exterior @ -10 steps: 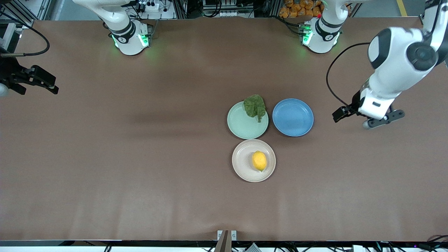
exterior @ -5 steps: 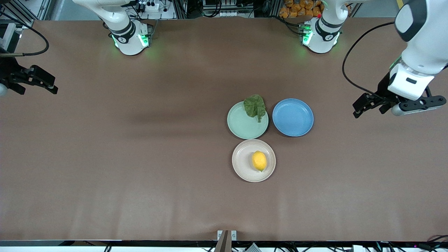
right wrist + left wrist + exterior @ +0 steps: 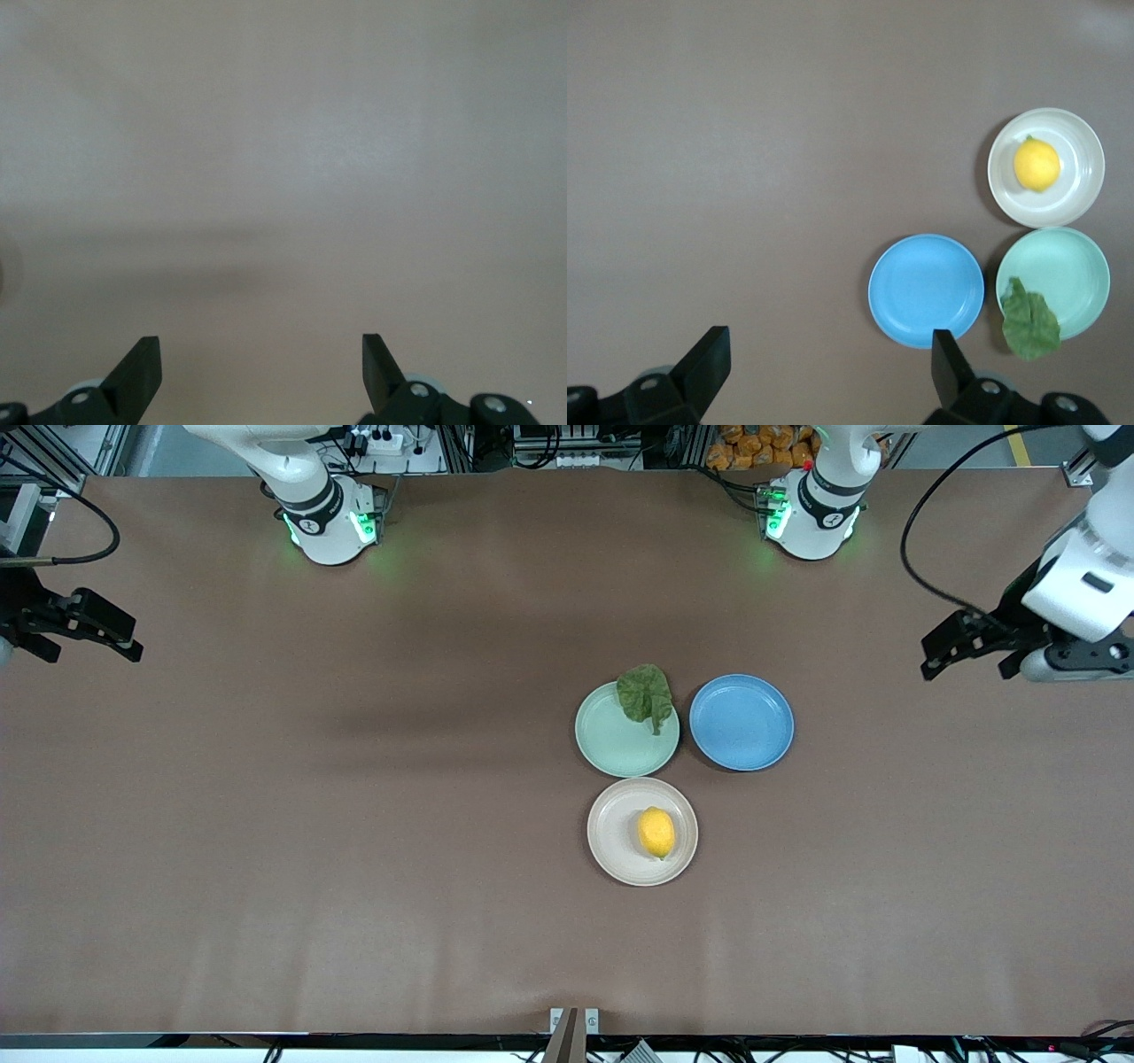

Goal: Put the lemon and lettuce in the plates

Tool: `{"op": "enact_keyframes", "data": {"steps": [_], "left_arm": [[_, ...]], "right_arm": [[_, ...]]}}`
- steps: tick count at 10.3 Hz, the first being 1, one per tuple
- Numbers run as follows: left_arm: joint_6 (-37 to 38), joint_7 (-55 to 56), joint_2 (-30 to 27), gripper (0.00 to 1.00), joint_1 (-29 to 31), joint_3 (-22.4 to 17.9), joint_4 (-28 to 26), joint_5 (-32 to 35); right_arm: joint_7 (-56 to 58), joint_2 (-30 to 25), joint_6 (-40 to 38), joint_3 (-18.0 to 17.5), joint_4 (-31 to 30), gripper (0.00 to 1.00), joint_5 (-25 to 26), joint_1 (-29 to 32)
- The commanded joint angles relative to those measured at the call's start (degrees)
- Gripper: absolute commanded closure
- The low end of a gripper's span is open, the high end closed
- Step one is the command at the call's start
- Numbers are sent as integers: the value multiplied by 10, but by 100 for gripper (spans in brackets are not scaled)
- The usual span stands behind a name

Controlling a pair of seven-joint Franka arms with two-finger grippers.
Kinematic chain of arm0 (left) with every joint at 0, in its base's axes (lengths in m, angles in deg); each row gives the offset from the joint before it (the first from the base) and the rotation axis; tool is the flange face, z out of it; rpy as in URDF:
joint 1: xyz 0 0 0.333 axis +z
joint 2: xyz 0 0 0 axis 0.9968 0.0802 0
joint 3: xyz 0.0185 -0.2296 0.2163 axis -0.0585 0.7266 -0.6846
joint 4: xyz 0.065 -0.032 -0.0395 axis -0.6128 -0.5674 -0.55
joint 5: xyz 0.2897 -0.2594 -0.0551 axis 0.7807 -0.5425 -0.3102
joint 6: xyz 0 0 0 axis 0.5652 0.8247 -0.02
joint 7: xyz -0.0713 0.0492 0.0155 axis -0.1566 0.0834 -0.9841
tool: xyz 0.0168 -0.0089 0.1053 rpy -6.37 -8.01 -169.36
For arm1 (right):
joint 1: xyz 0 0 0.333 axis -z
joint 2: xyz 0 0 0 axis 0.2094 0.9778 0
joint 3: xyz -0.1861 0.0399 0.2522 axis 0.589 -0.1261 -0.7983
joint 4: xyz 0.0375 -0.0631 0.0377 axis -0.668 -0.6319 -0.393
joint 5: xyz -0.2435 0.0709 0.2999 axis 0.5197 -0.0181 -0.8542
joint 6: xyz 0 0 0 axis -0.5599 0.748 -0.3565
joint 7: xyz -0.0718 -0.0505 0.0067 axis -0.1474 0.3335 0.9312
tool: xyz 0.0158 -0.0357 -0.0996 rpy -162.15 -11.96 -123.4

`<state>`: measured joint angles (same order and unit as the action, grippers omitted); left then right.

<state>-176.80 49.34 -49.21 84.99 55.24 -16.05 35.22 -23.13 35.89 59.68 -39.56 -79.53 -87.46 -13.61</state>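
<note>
Lemon (image 3: 656, 833), small bright-yellow oval, sits in the off-white beige plate (image 3: 613, 841); crinkled dark-green lettuce leaf (image 3: 644, 694) overhangs the mint green plate's (image 3: 611, 742) rim at 1 o'clock.

I judge placing done. Lemon's long axis runs 12-to-6; lettuce stem points 6. Left gripper (image 3: 968, 654) and right gripper (image 3: 84, 636) hang wide and empty over bare table ends.

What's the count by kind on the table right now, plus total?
Plates: 3, mint green plate, beige plate, blue plate
Lemons: 1, lemon in the beige plate
Lettuce leaves: 1, lettuce on the mint green plate's rim, partly overhanging
Total: 5
</note>
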Motion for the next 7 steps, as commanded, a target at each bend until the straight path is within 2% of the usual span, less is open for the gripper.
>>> {"op": "enact_keyframes", "data": {"steps": [1, 7], "left_arm": [[37, -30, 17, 0, 5, 0, 47, 12], [58, -30, -2, 0, 6, -1, 48, 19]], "right_arm": [[0, -31, 2, 1, -12, 0, 2, -1], [0, -38, 29, 1, -14, 0, 1, -1]]}}
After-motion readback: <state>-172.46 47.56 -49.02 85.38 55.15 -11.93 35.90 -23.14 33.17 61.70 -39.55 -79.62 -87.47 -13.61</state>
